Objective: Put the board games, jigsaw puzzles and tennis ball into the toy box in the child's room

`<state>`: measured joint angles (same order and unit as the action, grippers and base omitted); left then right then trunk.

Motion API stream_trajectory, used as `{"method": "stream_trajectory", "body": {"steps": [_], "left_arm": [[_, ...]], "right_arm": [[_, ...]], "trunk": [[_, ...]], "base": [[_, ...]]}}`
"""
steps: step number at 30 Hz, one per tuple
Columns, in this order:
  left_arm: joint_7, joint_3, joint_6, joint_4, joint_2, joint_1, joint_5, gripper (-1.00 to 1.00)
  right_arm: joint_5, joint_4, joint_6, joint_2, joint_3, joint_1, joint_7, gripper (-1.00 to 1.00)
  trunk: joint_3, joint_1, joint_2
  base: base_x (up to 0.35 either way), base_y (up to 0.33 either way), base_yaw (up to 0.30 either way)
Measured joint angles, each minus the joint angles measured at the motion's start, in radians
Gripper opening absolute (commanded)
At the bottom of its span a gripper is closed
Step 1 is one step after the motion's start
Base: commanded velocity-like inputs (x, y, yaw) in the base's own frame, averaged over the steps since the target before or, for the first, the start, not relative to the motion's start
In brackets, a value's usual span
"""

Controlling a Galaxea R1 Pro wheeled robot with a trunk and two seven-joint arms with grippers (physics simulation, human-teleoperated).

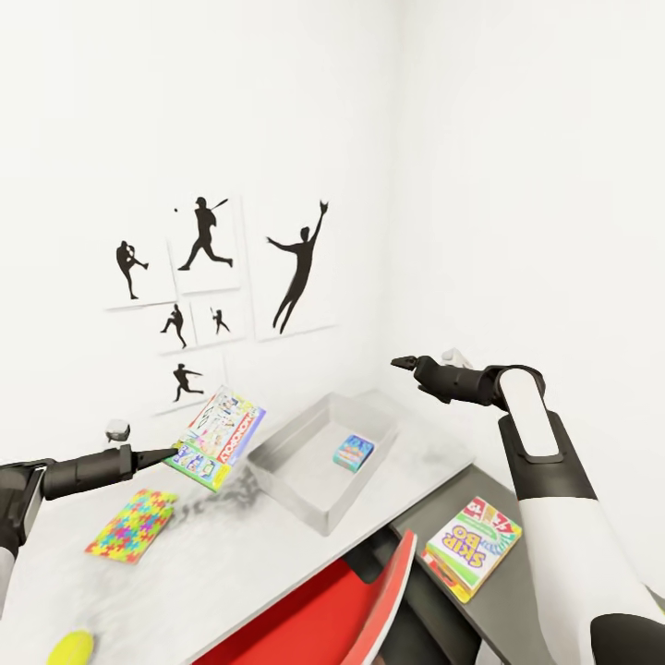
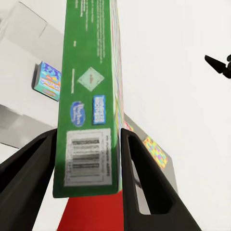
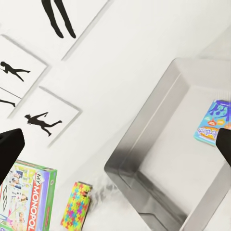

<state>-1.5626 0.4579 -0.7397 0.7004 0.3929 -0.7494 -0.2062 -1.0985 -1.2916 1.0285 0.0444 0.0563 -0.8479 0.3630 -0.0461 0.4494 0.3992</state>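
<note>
My left gripper (image 1: 172, 454) is shut on the edge of a white-green-blue board game (image 1: 217, 437) and holds it tilted above the table (image 1: 231, 554), left of the toy box (image 1: 296, 480). In the left wrist view the game's green side (image 2: 89, 96) sits clamped between both fingers. A small blue printed box (image 1: 354, 453) lies inside the toy box. My right gripper (image 1: 399, 363) hangs open in the air over the bin's far right; its view looks down on the bin (image 3: 144, 159). A jigsaw puzzle (image 1: 132, 525) and the tennis ball (image 1: 70, 648) lie on the table. The SKIP-BO game (image 1: 473, 547) lies on the lower dark wing.
A red chair (image 1: 342, 600) stands tucked at the table's near edge. White walls meet in a corner behind the bin, with black baseball-player prints (image 1: 208, 277) on the left wall.
</note>
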Motion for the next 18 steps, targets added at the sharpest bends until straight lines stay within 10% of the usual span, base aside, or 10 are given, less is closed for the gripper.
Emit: {"method": "stream_trajectory", "body": {"steps": [18], "left_arm": [[0.0, 0.0, 0.0, 0.0, -0.001, 0.0, 0.0, -1.0]], "right_arm": [[0.0, -0.001, 0.001, 0.0, 0.001, 0.0, -0.001, 1.0]], "trunk": [[0.009, 0.0, 0.0]], "base": [[0.121, -0.048, 0.0]]}}
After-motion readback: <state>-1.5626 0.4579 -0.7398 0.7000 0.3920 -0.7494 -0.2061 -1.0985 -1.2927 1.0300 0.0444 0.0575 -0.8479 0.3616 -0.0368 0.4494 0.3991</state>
